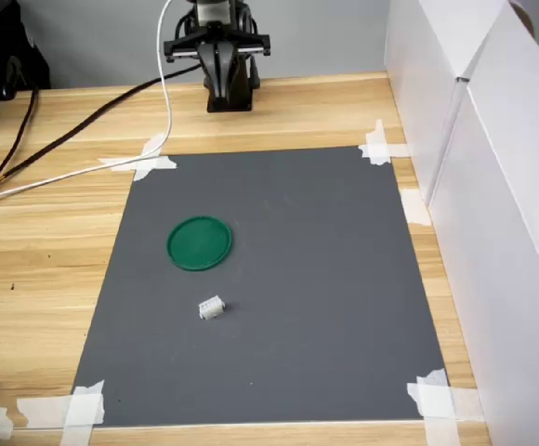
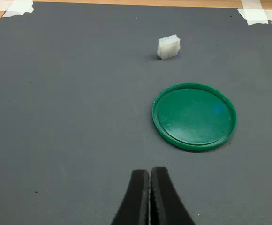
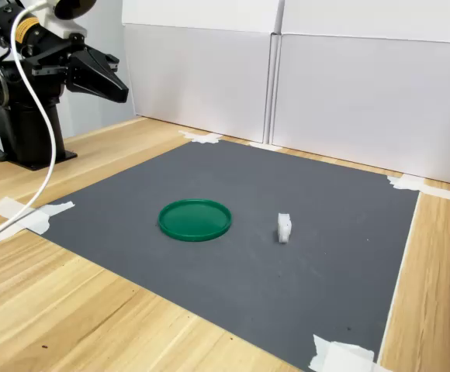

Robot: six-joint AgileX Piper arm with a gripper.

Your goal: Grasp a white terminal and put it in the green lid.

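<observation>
A small white terminal (image 1: 211,308) (image 2: 168,47) (image 3: 285,228) stands on the grey mat, a short way from the green lid (image 1: 199,243) (image 2: 194,116) (image 3: 195,219), which lies flat and holds nothing. My gripper (image 2: 150,174) (image 3: 121,91) (image 1: 225,72) is shut, its two black fingers pressed together with nothing between them. It hangs high above the mat's far edge near the arm's base, well away from both the lid and the terminal.
The grey mat (image 1: 325,279) is taped at its corners to a wooden table. White panels (image 1: 492,167) wall the first exterior view's right side. A white cable (image 1: 167,102) and dark cables (image 1: 28,130) trail across the wood by the arm's base (image 1: 228,88).
</observation>
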